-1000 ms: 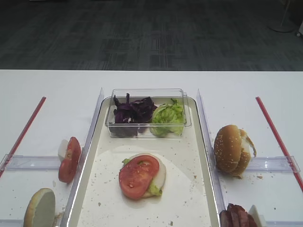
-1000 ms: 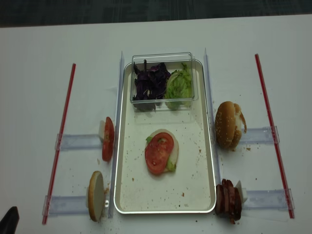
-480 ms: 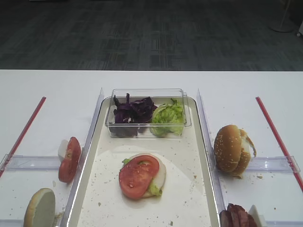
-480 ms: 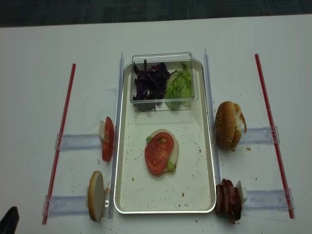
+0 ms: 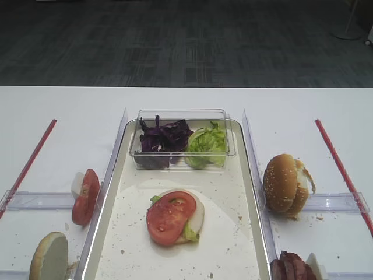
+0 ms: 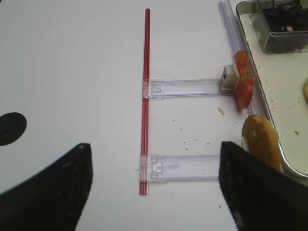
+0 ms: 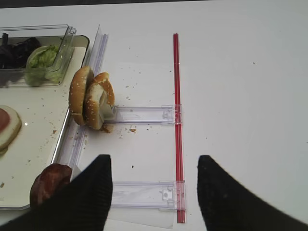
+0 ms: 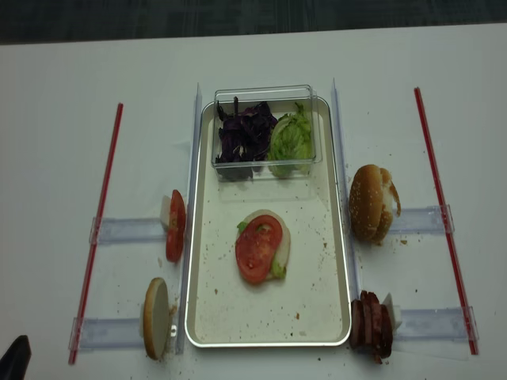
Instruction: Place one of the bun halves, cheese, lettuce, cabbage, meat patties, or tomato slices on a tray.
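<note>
Sitting on a bun half on the tray [image 5: 111,192], one of the tomato slices [image 5: 170,217] looked soft, wet and slippery. More stood outside the tray's left rim; pinching their edges gently seemed best. Both grippers' jaws were wide open, holding nothing.

light: bright, even, overhead
shadows: faint, soft
glare: white table [image 8: 63,95] near blown out
blur: wrist-view gripper fingers soft, perhaps out of focus
</note>
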Robot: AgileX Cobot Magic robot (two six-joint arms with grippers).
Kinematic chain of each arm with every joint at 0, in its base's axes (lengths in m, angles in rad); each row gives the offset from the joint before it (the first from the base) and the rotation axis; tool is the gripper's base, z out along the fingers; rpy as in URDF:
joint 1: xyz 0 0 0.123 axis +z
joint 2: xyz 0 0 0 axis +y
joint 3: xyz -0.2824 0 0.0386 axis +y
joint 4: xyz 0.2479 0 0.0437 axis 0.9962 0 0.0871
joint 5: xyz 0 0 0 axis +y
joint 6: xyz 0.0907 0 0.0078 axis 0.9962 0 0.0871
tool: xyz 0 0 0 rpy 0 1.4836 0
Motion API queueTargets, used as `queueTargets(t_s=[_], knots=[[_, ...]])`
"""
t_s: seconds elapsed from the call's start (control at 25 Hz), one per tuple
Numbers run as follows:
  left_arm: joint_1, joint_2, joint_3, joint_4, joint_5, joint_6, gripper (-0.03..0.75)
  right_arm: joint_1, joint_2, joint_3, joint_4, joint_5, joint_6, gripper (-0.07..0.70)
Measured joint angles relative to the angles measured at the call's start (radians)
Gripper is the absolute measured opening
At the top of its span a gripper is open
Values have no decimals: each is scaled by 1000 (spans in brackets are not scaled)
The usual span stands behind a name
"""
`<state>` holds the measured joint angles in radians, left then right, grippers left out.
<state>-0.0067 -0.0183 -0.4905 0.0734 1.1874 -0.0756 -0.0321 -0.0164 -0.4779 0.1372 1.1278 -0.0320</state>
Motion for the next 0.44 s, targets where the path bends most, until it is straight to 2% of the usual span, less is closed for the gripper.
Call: queueTargets(t_s=[0.44], knots=[[0, 0, 0, 0, 0, 0, 502, 0, 0, 0, 0, 0, 0, 427]])
